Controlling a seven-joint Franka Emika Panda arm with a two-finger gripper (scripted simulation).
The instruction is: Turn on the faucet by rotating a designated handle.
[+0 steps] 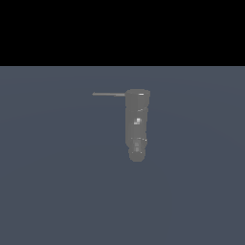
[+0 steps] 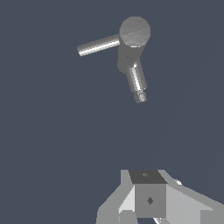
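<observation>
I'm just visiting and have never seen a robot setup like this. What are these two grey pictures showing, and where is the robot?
Both are computer-rendered views of one simulated scene. The exterior view comes from a camera off the arm: it shows a grey faucet on a plain blue-grey floor, with a thin handle sticking out sideways from its top, toward the exterior view's left. The arm itself is not in that picture. The wrist view comes from a camera on the robot's wrist: the blocky grey shapes at its edge are part of the gripper, apart from the faucet. It holds nothing that I can see.
</observation>
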